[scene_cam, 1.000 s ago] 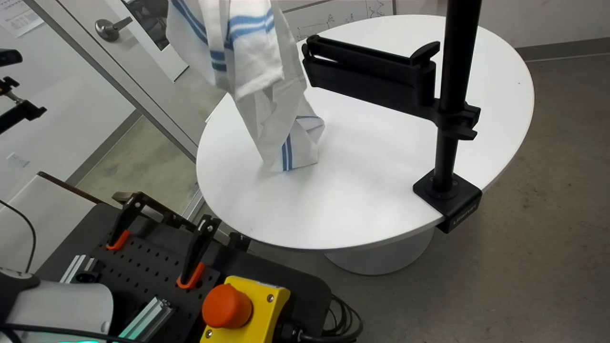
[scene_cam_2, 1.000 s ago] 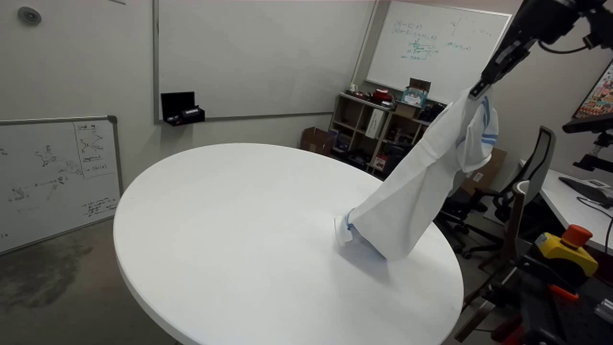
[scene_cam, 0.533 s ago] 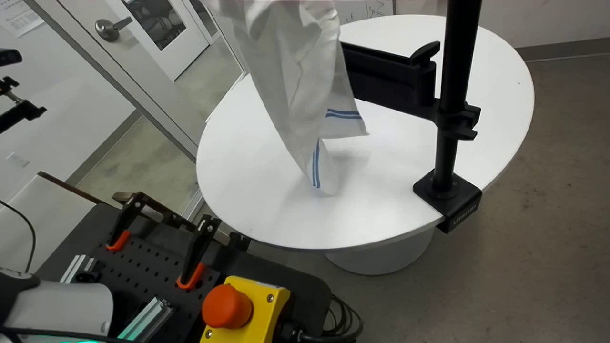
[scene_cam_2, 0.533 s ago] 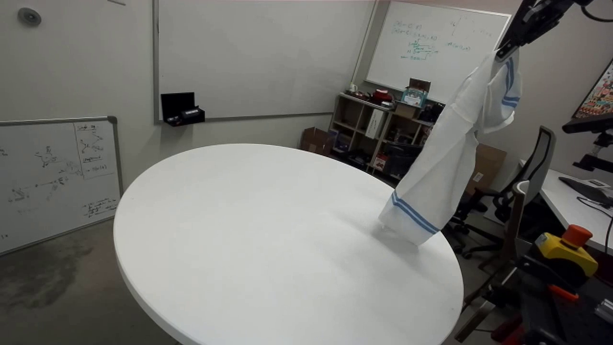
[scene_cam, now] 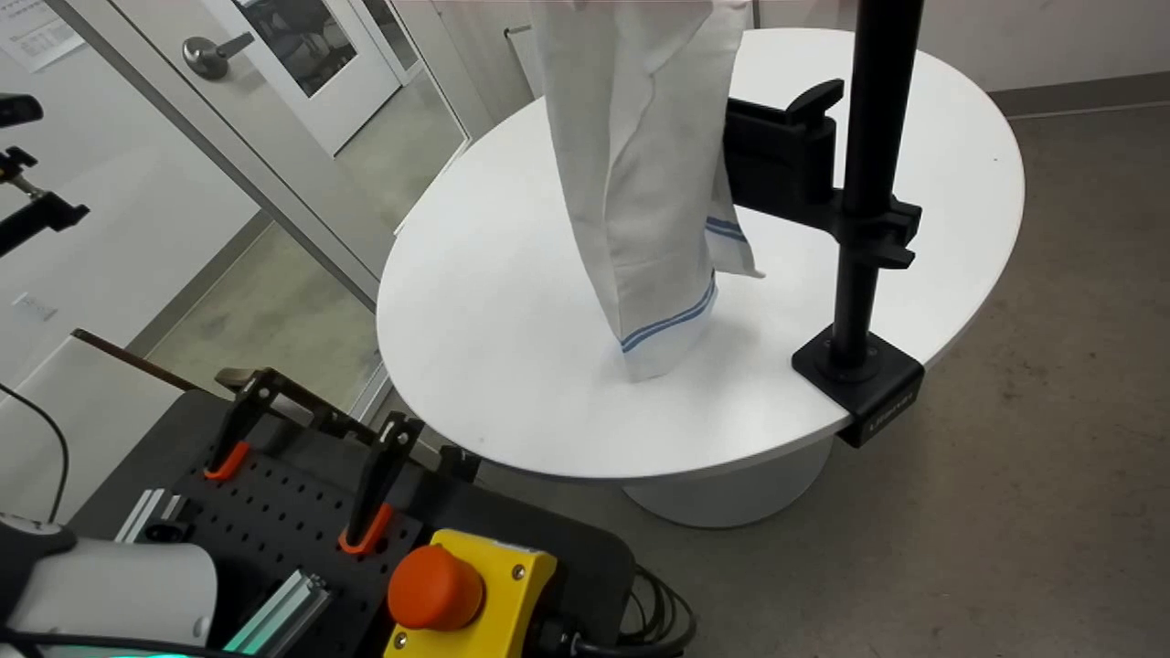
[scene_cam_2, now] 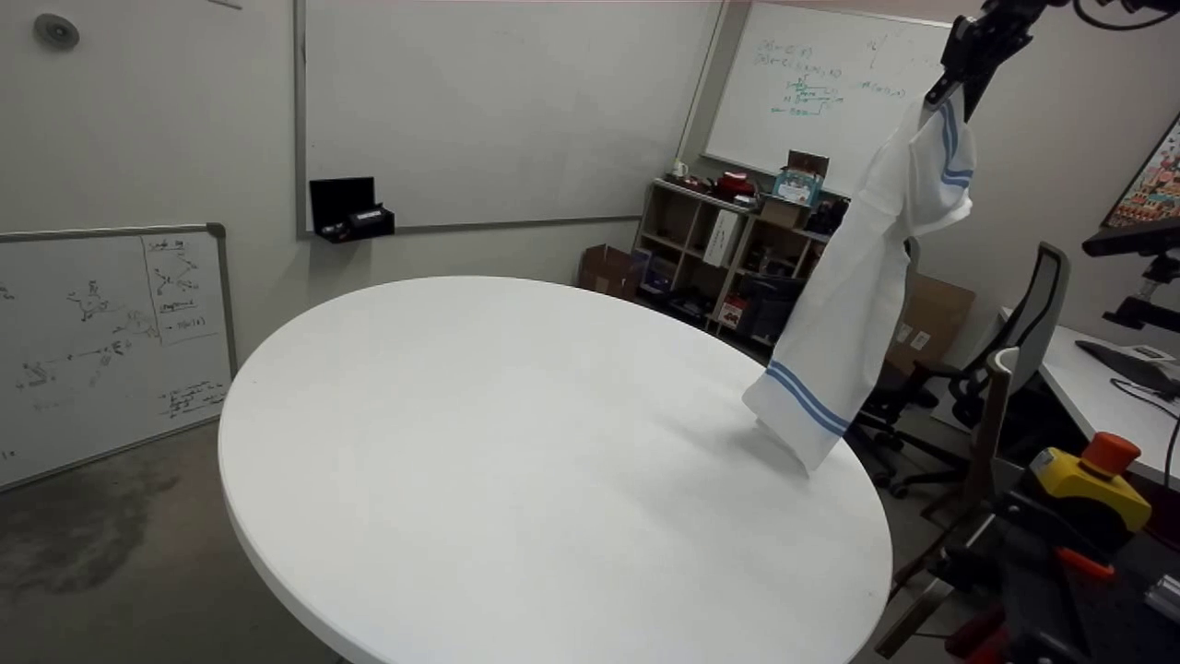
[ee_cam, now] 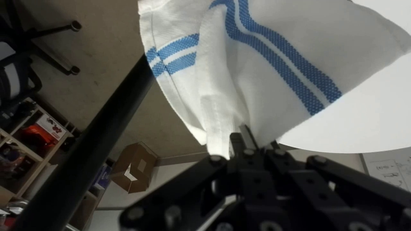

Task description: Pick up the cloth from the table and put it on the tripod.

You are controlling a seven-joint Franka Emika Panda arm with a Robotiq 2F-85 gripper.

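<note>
The white cloth (scene_cam: 640,183) with blue stripes hangs over the round white table (scene_cam: 475,366) in both exterior views; it also shows there (scene_cam_2: 839,295). Its lower edge is at or just above the tabletop; I cannot tell if it touches. My gripper (scene_cam_2: 940,97) is shut on the cloth's top. In the wrist view my gripper (ee_cam: 255,138) pinches the cloth (ee_cam: 282,51) between its fingertips. The tripod is a black pole stand (scene_cam: 873,137) clamped at the table edge. The cloth hides the left end of its side arm (scene_cam: 781,164). Its pole (ee_cam: 90,150) crosses the wrist view.
A dark cart with clamps (scene_cam: 375,480) and a yellow box with a red button (scene_cam: 471,594) stands by the table. Shelves (scene_cam_2: 701,240), a chair (scene_cam_2: 1032,314) and a desk (scene_cam_2: 1088,378) are behind. A glass door (scene_cam: 274,137) stands beyond the table.
The held cloth has risen and swung right, closer to the pole stand, in an exterior view. It has straightened, with less of it on the table. My gripper has moved up and stayed shut.
</note>
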